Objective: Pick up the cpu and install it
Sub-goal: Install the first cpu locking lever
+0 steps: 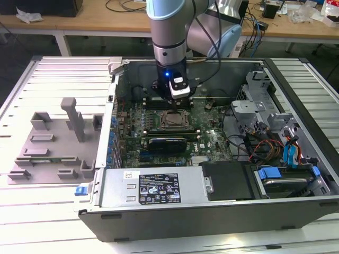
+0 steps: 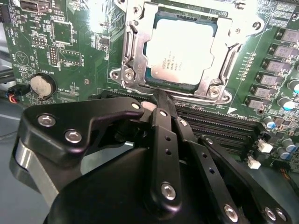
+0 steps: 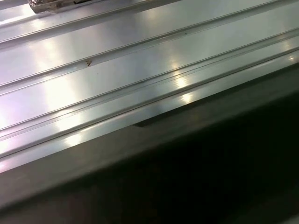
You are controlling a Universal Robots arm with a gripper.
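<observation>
Where the arm reaches down into the open computer case, the cpu lies flat inside the metal socket frame on the green motherboard. Seen in the second wrist view, the chip is a small square with a pale, shiny silver top, faint dark print near one edge, and a thin bluish-green rim showing around the lid; the bright steel frame, with screws at its corners, borders it on all sides. In the exterior view the socket sits near the middle of the board, directly under the gripper. The gripper hangs just beside the socket, with its black linkage arms and silver screws large in the foreground; its jaws come together to a narrow tip that touches or nearly touches the frame's near edge, holding nothing. A round coin battery sits on the board well apart from the socket, and black memory slots run alongside it. The case rests on a ribbed aluminium tabletop, whose grooved surface also shows in the first wrist view. A grey moulded fixture stands on the exterior view's left.
</observation>
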